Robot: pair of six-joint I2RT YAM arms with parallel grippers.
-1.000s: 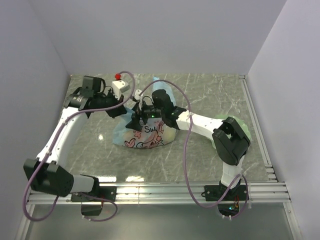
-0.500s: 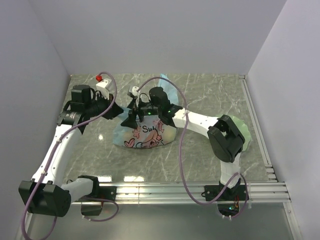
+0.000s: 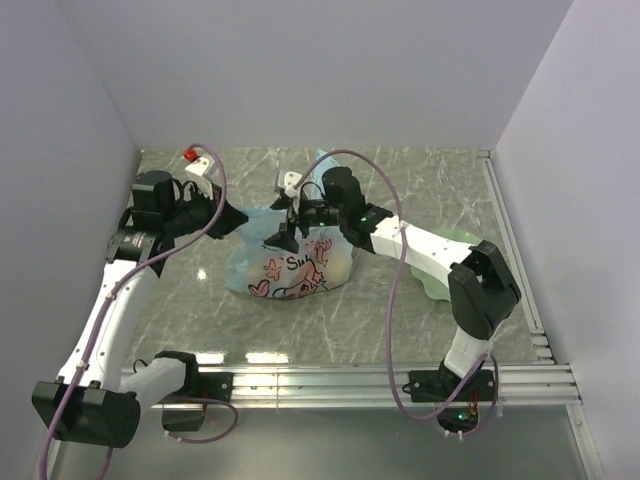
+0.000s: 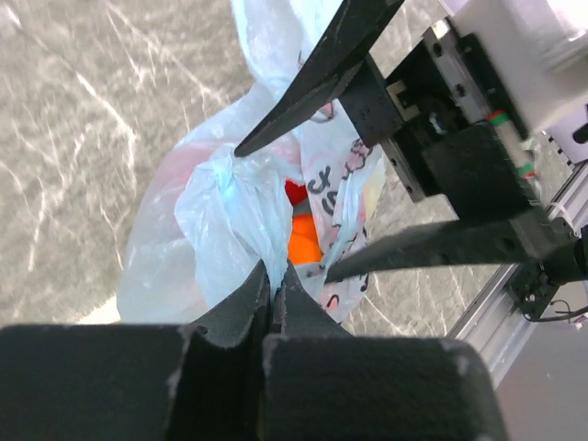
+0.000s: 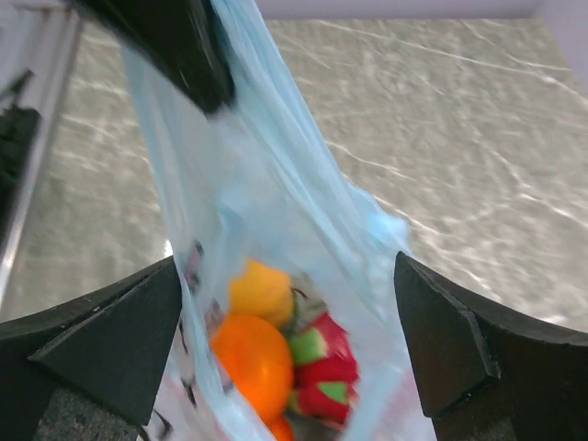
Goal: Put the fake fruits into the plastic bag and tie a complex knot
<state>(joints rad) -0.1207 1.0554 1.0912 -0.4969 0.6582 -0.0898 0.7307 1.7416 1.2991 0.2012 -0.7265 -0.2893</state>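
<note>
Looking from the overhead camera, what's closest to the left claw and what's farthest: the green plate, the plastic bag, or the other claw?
From the left claw:
1. plastic bag, pinched in it, just to its right.
2. right claw, open, over the bag's top.
3. green plate, far off on the right side.

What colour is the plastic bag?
The plastic bag is light blue with pink cartoon print; top external view.
</note>
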